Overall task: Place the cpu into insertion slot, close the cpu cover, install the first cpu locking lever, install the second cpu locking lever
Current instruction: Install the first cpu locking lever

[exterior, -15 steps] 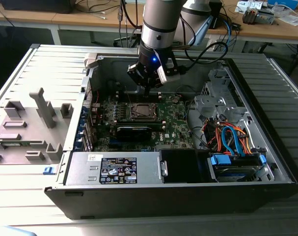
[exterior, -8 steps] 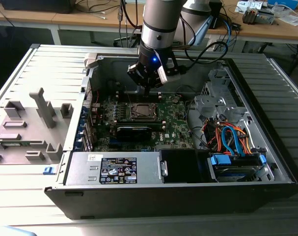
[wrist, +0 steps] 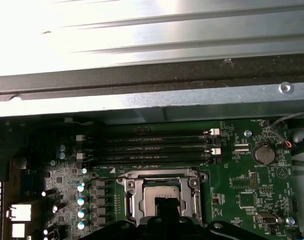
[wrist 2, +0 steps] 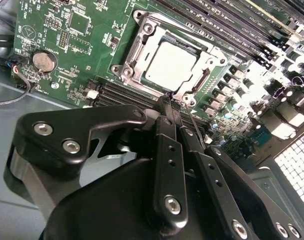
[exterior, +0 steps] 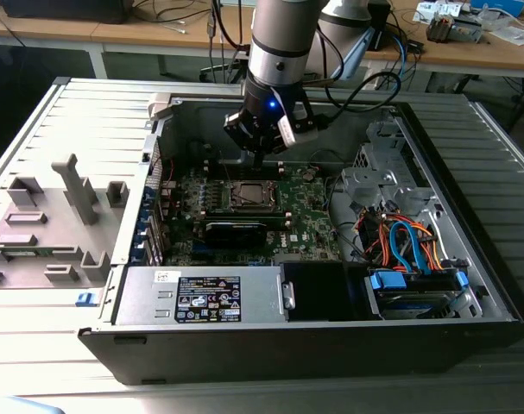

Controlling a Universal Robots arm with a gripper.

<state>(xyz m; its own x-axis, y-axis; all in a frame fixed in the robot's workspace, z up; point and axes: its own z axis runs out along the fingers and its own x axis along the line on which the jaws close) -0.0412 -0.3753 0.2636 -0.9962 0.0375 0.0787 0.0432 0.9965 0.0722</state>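
Silvery cpu (wrist 2: 170, 64) sits in the insertion slot (wrist 2: 134, 50) under the closed cpu cover (wrist 2: 208, 64), upper centre of the second wrist view, where the gripper (wrist 2: 171, 102), fingers pinched together holding nothing, could slip off the thin lever wire and scrape the green board (wrist 2: 66, 45).

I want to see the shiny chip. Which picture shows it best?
The second wrist view: the cpu sits large and unblocked in its socket. The first wrist view has it partly hidden behind the arm's black parts; the exterior view shows it tiny.
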